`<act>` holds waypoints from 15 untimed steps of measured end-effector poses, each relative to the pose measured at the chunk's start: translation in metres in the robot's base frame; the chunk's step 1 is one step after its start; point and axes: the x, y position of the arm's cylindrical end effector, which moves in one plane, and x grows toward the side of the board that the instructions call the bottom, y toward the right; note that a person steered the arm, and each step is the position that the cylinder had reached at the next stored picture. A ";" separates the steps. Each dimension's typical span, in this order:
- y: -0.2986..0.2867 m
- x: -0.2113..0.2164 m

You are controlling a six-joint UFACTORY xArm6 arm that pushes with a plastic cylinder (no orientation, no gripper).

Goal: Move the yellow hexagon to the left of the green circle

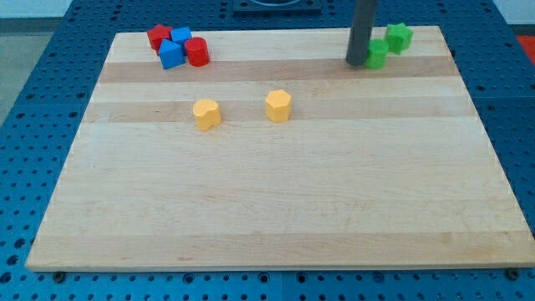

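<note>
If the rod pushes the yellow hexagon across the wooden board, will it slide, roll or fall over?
The yellow hexagon looks squat and flat-sided, so it would probably slide rather than roll or tip. The board looks smooth, so it should move easily. An off-centre push might turn it. My tip is far away, beside the green circle.

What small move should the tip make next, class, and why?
Probably slide my tip down and toward the view's left, to get behind the yellow hexagon. The tip now sits against the green circle, far from the hexagon, which lies lower and further left and must be pushed rightward.
</note>
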 end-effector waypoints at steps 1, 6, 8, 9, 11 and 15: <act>0.019 0.000; -0.066 0.149; -0.146 0.147; -0.168 0.132; -0.136 0.103; -0.054 0.031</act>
